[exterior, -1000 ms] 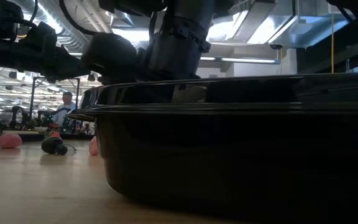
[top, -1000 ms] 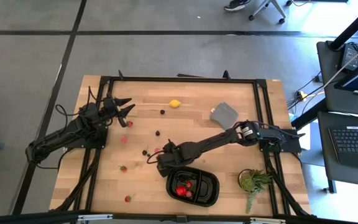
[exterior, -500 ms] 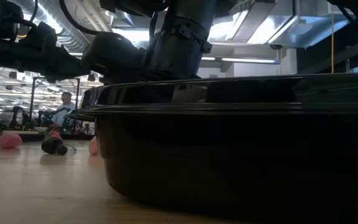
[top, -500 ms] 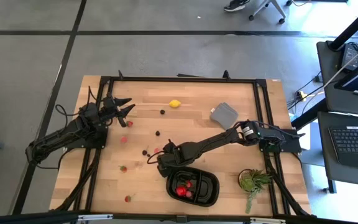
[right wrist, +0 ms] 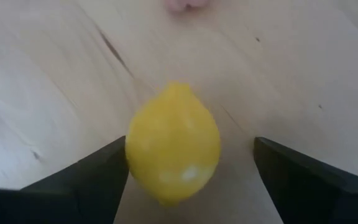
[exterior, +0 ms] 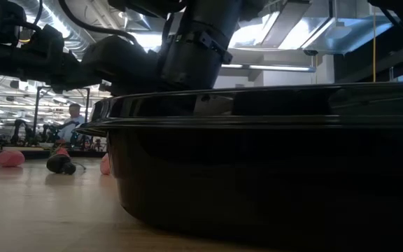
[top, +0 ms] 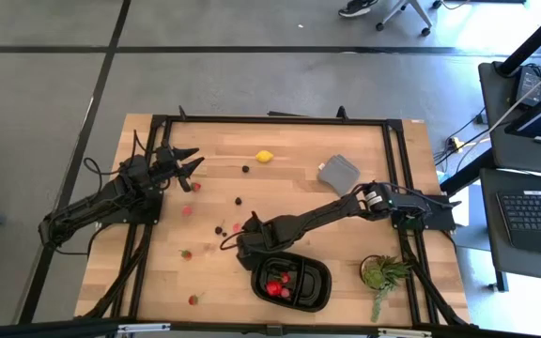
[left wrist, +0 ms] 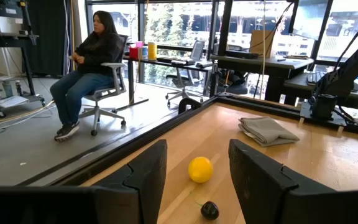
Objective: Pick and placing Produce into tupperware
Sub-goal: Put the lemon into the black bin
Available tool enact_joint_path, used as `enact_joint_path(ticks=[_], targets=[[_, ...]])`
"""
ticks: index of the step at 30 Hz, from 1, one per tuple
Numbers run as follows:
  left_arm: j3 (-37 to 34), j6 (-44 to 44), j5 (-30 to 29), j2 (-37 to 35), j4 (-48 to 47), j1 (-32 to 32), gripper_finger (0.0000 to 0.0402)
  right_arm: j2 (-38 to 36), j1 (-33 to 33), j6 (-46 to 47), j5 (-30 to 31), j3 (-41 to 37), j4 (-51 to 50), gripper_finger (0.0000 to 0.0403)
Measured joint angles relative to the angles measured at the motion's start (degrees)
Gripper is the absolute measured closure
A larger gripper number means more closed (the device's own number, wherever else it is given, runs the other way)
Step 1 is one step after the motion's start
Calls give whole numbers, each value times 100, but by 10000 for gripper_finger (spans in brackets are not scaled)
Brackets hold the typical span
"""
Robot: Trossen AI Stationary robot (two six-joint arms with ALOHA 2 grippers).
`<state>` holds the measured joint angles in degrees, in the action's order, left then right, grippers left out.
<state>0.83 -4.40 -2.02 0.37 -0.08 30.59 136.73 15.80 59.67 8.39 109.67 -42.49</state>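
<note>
Right gripper [right wrist: 188, 180] first: its two dark, flat-faced fingers [right wrist: 86, 180] stand apart, one on each side of a smooth, glossy yellow lemon [right wrist: 173, 142] that lies on the pale, grained wooden table [right wrist: 303, 68]. The lemon is egg-shaped with a small nub; one finger looks to be right at its skin, the other stands off it, so no clamp yet. From above, this gripper [top: 243, 249] sits low, just beside the rim of the black tupperware [top: 319, 284], a shallow rounded-rectangle plastic tray with red, strawberry-like pieces [top: 276, 284] inside.

Over to the left gripper [left wrist: 194, 180]: its blocky matte fingers [left wrist: 143, 177] are apart, nothing between them, and it hovers near the table's far left edge [top: 184, 162]. Ahead of it lie a second round lemon [left wrist: 200, 169], a tiny dark berry [left wrist: 209, 210] and a folded grey cloth [left wrist: 266, 130]. Small red bits [top: 187, 210] dot the boards. Beyond the table, a person [left wrist: 92, 68] sits on an office chair.
</note>
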Motion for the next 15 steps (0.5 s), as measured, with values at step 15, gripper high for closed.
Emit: enact_joint_path(ticks=[15], targets=[[0,0,2,1,0,0,237,11,0,-189,359,-35,74,119]])
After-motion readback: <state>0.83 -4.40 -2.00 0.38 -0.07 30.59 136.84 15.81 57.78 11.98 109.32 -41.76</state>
